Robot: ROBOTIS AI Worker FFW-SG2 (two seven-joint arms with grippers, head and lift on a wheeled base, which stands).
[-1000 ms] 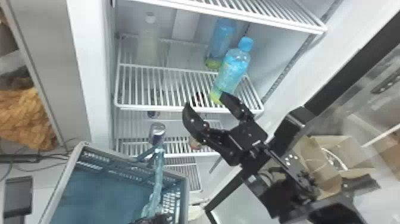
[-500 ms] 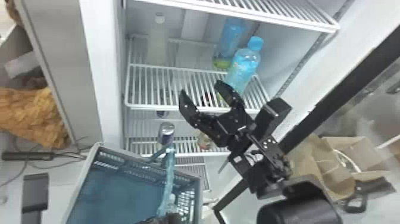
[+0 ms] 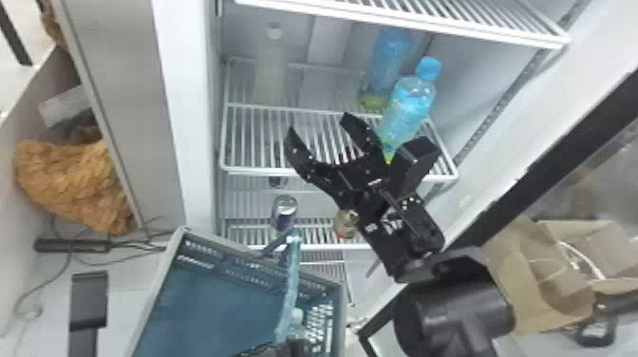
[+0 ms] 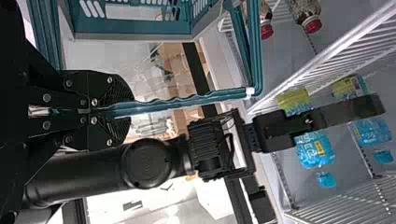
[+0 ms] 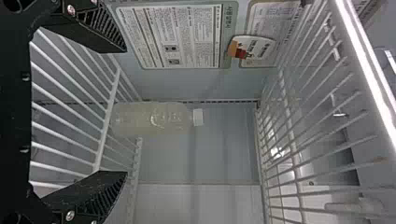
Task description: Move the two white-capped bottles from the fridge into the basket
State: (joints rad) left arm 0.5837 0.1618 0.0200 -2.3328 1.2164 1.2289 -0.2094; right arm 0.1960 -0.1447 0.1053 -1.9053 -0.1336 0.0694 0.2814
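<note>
Mind the bumps on your way to the white-capped bottle.
On the left, your left end effector pinches the handle of the basket; a tug could swing it and make you miss the drop. What looks like a bottle is inside, so a new one might hit it. The white-capped bottle stands at the far left of the shelf; a crooked push could tip it. Your right end effector is spread and empty; swinging right could knock the near blue-capped bottle.
</note>
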